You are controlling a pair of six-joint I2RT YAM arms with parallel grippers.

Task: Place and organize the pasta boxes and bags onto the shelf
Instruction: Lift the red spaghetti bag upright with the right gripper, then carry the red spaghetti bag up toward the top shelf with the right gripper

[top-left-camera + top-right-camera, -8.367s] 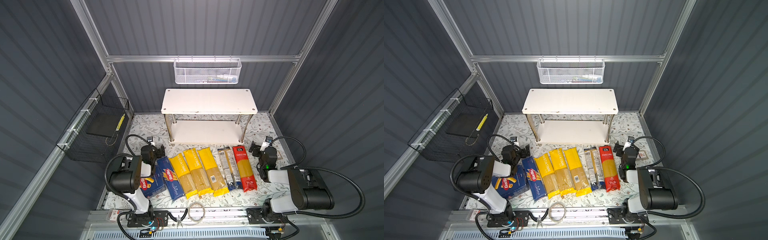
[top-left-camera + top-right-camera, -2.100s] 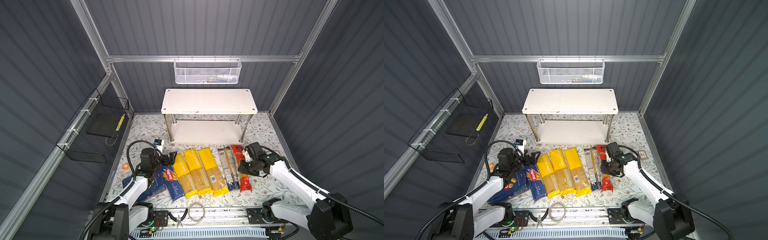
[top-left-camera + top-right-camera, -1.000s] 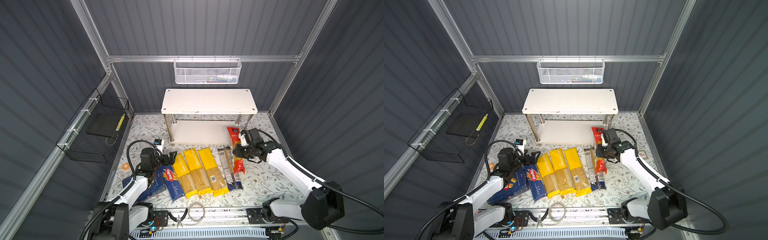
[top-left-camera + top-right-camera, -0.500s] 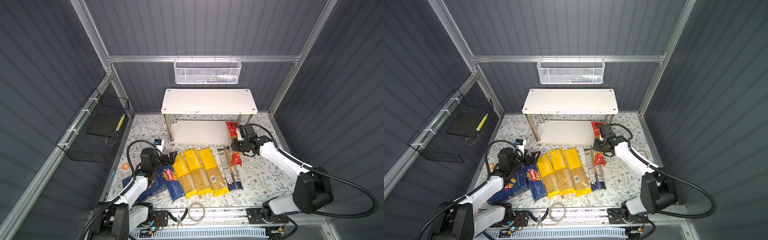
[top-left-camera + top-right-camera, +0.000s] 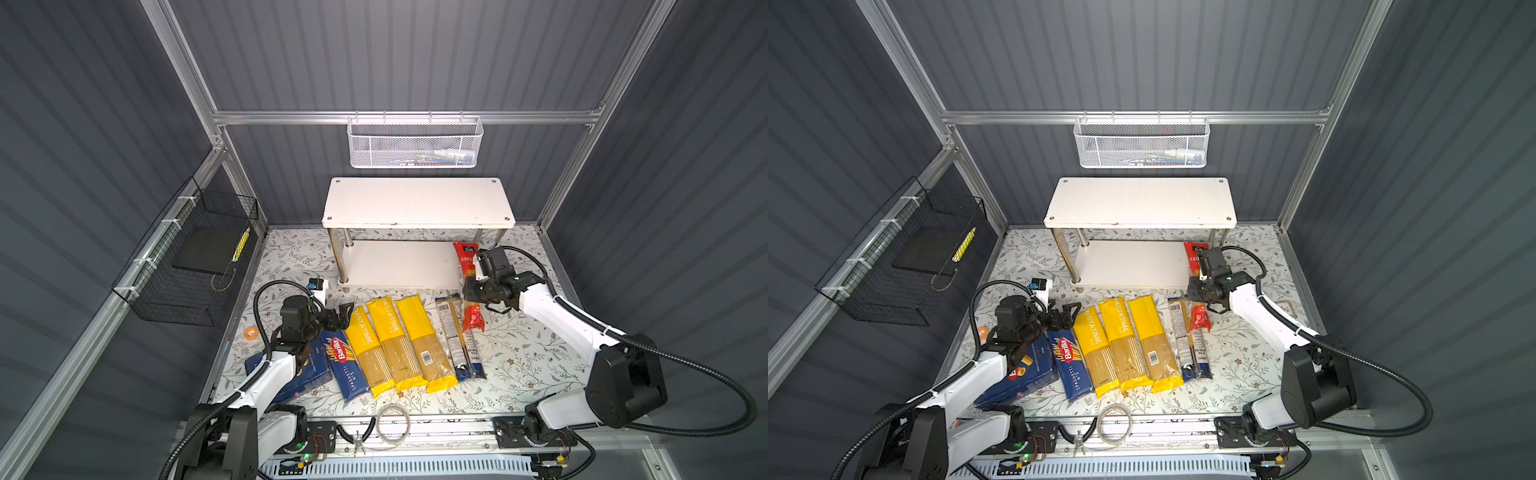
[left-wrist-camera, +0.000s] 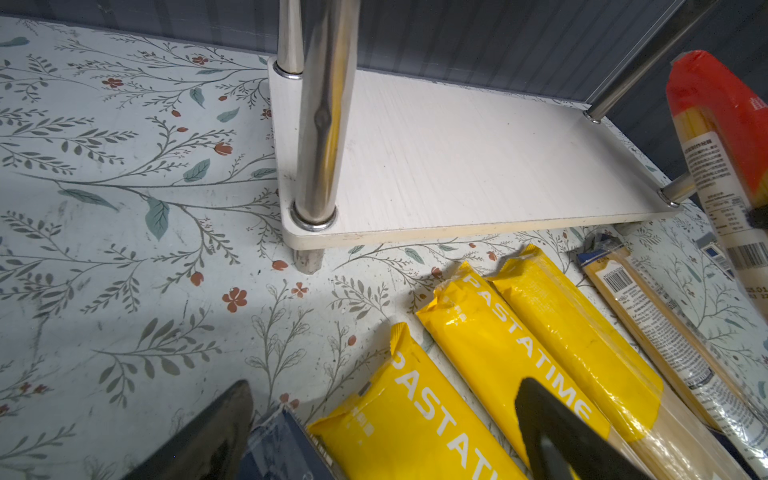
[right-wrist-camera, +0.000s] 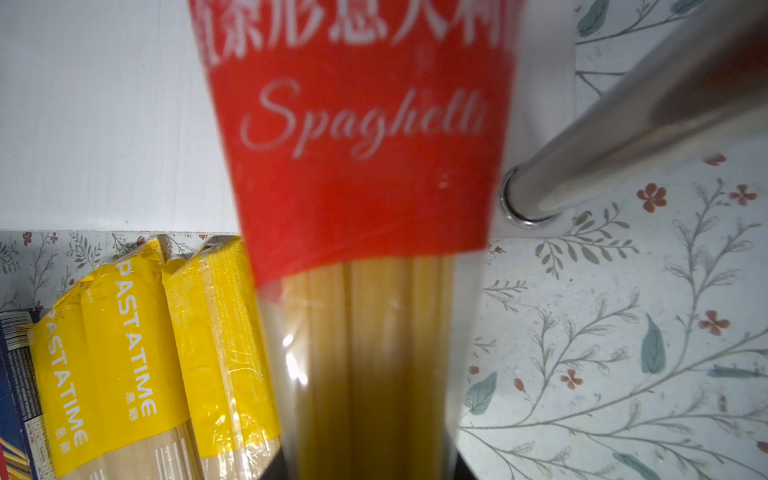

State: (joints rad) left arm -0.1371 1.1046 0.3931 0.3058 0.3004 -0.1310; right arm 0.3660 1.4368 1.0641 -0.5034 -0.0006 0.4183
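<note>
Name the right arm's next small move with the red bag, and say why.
Probably push the red bag further in over the shelf's lower board, clear of the chrome leg. The right gripper is shut on it mid-length, and its far end sits at the board's right end, close beside that leg.

The left arm (image 5: pixel 266 378) and right arm (image 5: pixel 557 316) share glossy white link shells, bulky black cylindrical joints, looping black ribbed cables (image 5: pixel 685 432), boxy black wrist blocks and, at lower frame, matte black wedge-shaped fingers (image 6: pixel 557 440).
</note>
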